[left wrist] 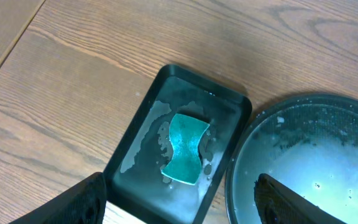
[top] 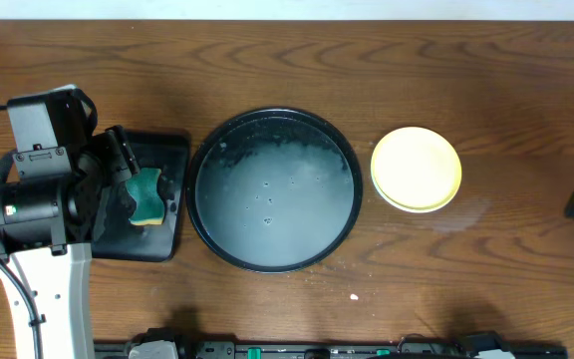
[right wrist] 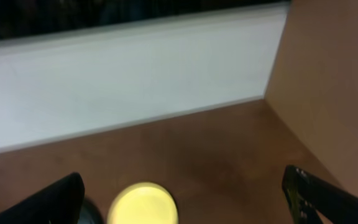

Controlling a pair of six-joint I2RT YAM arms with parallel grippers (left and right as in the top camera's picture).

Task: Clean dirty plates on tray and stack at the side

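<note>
The tray [top: 277,231] holds only soapy water, with nothing on it. The plates [top: 416,169] sit stacked just to its right, yellow on top, so the job looks all but done. The sponge [left wrist: 185,149] lies in its small tray [left wrist: 135,152]. The left gripper [left wrist: 180,186] hovers above it, spread and empty. The right gripper [right wrist: 182,186] is also spread and hangs far right, beyond the stack.

Your left arm [top: 43,214]: black joint housings behind the jaws, white link [top: 53,299] further back, green dot [top: 10,209], black cable [top: 13,284]. Fingers [left wrist: 73,202] matte black.
</note>
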